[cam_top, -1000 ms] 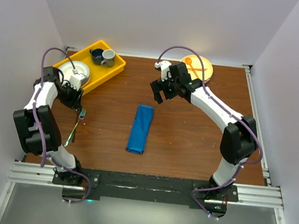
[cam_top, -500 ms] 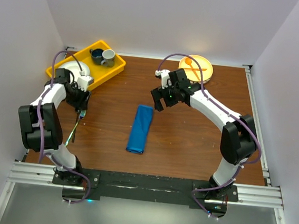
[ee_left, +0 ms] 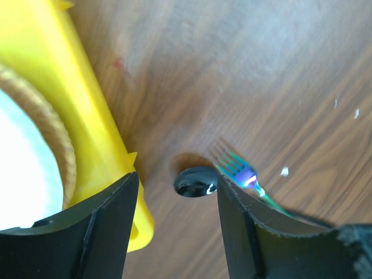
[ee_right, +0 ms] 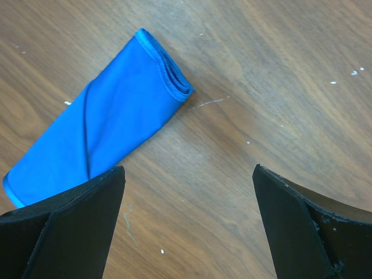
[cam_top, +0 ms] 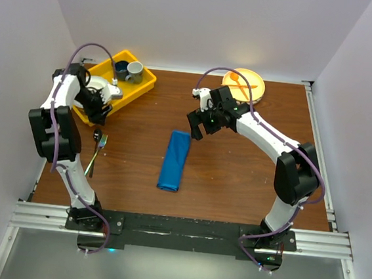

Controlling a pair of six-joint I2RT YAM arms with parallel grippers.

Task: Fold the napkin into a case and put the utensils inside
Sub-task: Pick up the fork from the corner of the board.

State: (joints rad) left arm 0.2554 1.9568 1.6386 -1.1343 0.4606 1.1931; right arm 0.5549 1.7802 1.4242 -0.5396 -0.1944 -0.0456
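Wood table (cam_top: 235, 177): case (cam_top: 175, 159) central, utensils (cam_top: 99, 138) near left edge.

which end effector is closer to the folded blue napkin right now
Right. The right end effector is just past the far end of the napkin, slightly to its right. The left end effector is well off to its left, beside the yellow tray, near the metal fork.

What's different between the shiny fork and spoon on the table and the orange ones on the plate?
The metal fork and spoon are dark and glossy with a green-purple sheen; the orange fork and spoon are plain orange. The metal pair lies on the bare table beside the yellow tray; the orange pair rests on a plate at the far edge. Both are fork-and-spoon sets, and neither is held.
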